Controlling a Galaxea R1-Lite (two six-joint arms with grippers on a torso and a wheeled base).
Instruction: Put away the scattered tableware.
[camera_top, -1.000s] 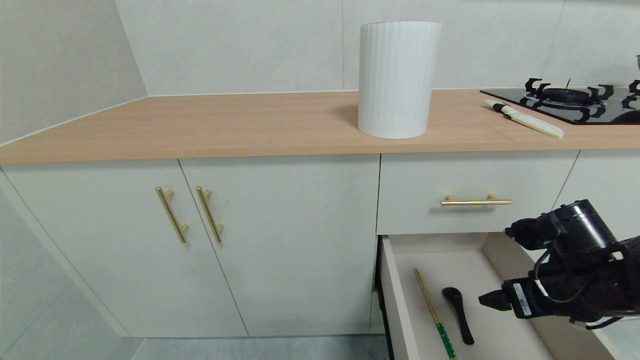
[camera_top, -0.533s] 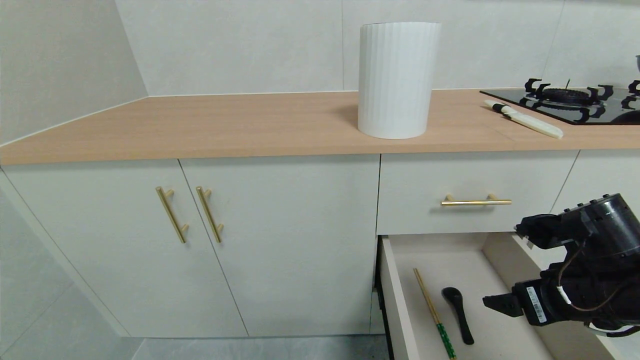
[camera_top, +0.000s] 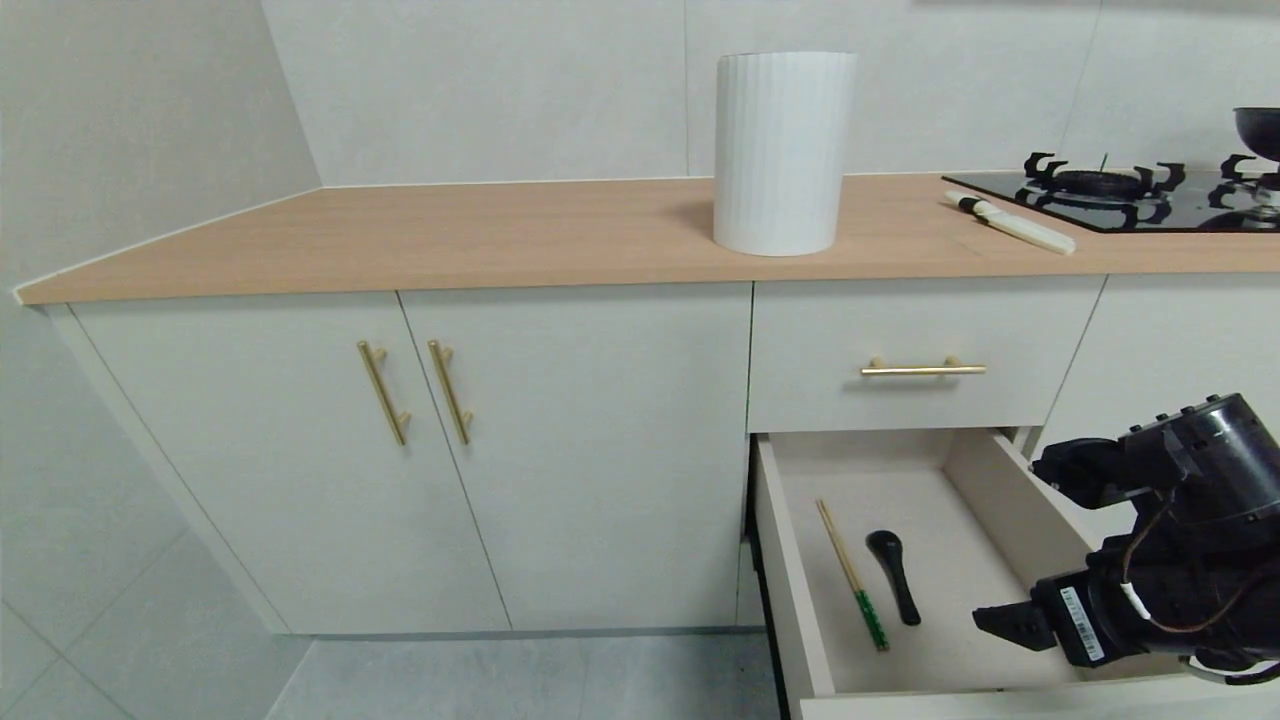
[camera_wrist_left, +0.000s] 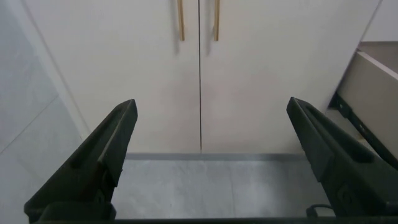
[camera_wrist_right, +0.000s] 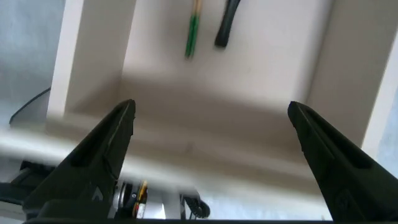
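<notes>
The lower drawer (camera_top: 786, 585) stands pulled out. On its floor lie a pair of wooden chopsticks (camera_top: 850, 575) with green tips and, beside them, a black spoon (camera_top: 893, 576). My right gripper (camera_top: 1035, 545) hangs open over the drawer's front right corner with nothing between its fingers. In the right wrist view the chopsticks (camera_wrist_right: 194, 28) and spoon (camera_wrist_right: 227, 25) lie beyond the open right gripper (camera_wrist_right: 211, 107), past the drawer's front wall (camera_wrist_right: 186, 93). A cream-handled knife (camera_top: 1010, 222) lies on the countertop near the stove. My left gripper (camera_wrist_left: 211, 104) is open and empty, low in front of the cabinet doors (camera_wrist_left: 199, 74).
A tall white ribbed container (camera_top: 780, 150) stands on the wooden countertop (camera_top: 450, 235). A black gas hob (camera_top: 1110, 190) is at the right. A shut drawer with a brass handle (camera_top: 922, 370) sits above the open one. Two doors with brass handles (camera_top: 384, 392) are to the left; grey floor lies below.
The head camera has pulled back, so the whole scene shifted and more of the drawer shows. My right gripper has drawn away from the spoon toward the drawer's front right.
</notes>
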